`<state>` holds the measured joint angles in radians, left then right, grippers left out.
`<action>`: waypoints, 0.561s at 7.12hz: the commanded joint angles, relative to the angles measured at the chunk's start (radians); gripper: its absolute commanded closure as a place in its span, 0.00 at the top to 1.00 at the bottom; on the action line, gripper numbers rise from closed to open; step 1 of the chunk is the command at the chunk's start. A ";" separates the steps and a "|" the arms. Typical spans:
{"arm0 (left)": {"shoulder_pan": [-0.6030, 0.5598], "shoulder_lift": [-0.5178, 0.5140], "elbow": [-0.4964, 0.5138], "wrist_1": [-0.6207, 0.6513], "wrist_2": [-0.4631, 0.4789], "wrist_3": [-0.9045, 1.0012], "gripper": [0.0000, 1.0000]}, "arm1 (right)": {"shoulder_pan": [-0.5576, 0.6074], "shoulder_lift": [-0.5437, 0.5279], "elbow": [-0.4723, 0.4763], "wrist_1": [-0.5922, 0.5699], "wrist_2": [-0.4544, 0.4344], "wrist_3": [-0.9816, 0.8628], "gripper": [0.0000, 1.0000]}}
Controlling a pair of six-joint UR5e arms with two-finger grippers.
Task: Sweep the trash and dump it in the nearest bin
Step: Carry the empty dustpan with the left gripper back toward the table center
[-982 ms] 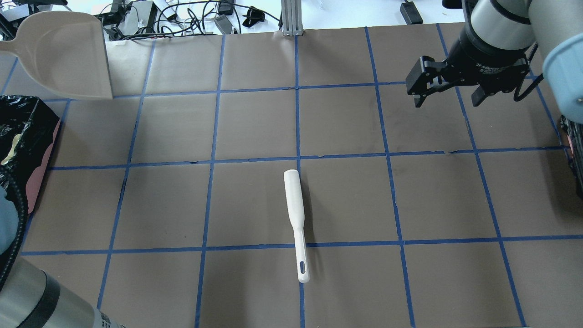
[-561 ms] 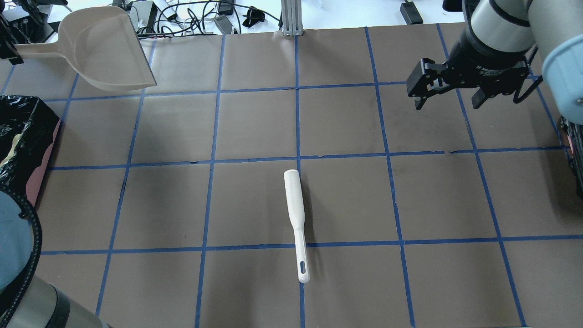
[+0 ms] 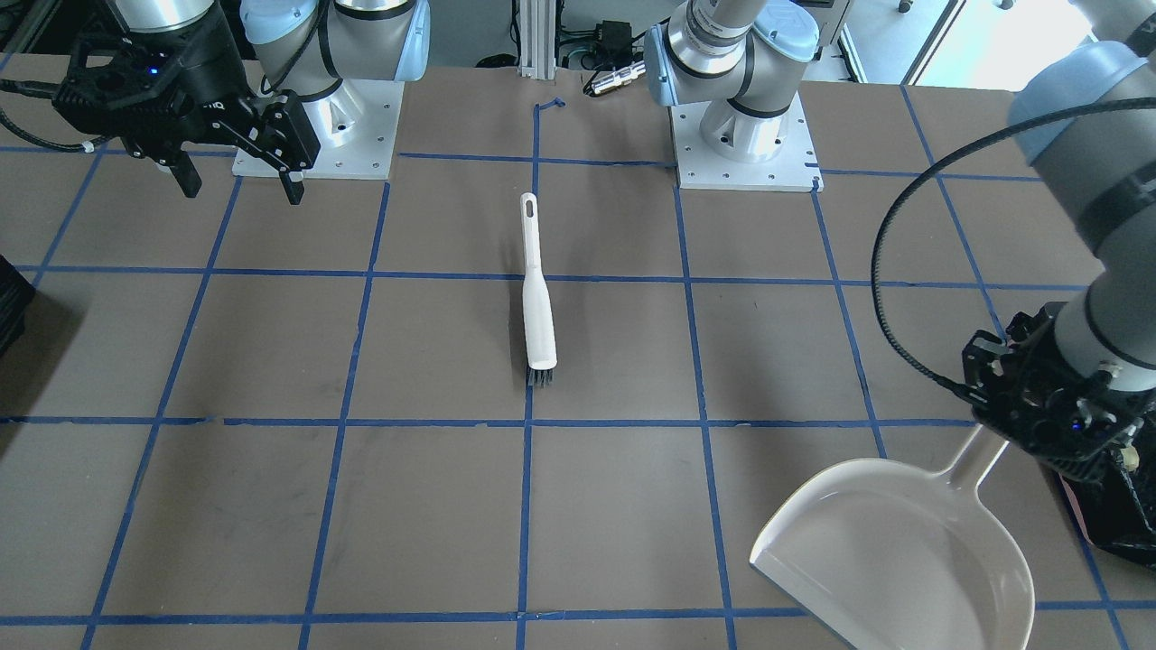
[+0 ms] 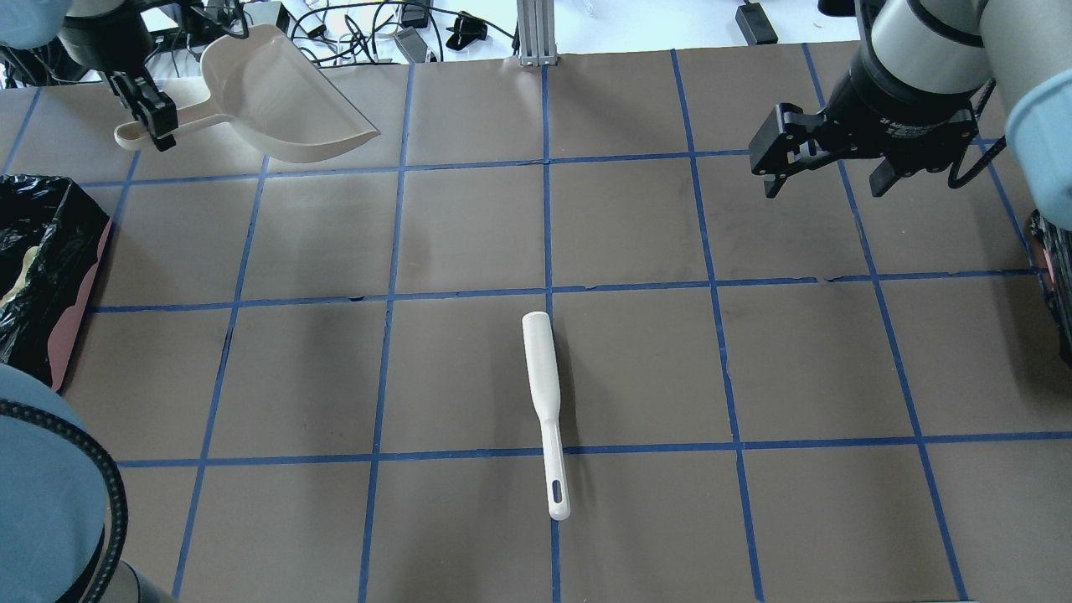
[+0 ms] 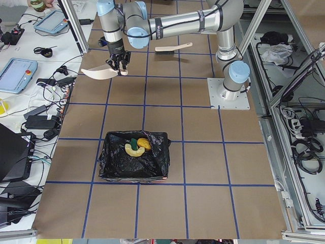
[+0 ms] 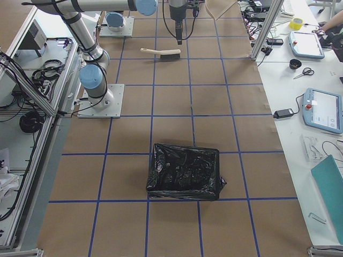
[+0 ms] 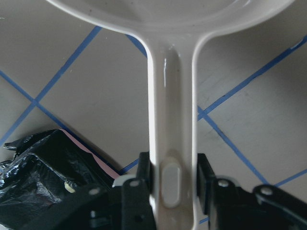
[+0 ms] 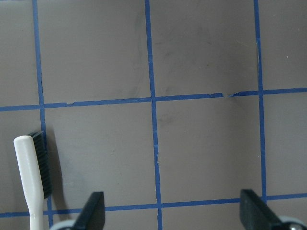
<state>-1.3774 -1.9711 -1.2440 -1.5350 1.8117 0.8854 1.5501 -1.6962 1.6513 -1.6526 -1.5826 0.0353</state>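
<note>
My left gripper (image 4: 146, 113) is shut on the handle of the white dustpan (image 4: 285, 92) and holds it above the table's far left corner. The pan (image 3: 903, 551) is empty. The wrist view shows the jaws clamped on the handle (image 7: 170, 120). The bin (image 5: 134, 162) lined with a black bag stands at the left table edge (image 4: 42, 268). Inside it lie the yellow pastry piece (image 5: 133, 151), the green sponge piece (image 5: 133, 143) and the brown lump (image 5: 144, 143). My right gripper (image 4: 825, 180) is open and empty above the far right.
The white brush (image 4: 544, 402) lies flat mid-table, bristle end away from the robot; it shows in the right wrist view (image 8: 31, 177). A second black-bagged bin (image 6: 185, 171) stands at the right table end. Cables and boxes lie beyond the far edge.
The left gripper has carried the dustpan to the right, away from the bin, and turned its mouth toward the table's far edge. The right gripper has hardly moved. The brush has stayed put.
</note>
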 commanded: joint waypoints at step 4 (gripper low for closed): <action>-0.128 -0.006 -0.084 0.003 -0.189 -0.528 0.00 | 0.001 0.032 0.019 -0.027 -0.007 0.008 1.00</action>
<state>-1.4632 -1.9761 -1.3099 -1.5394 1.6297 0.4819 1.5509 -1.6667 1.6689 -1.6764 -1.5891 0.0408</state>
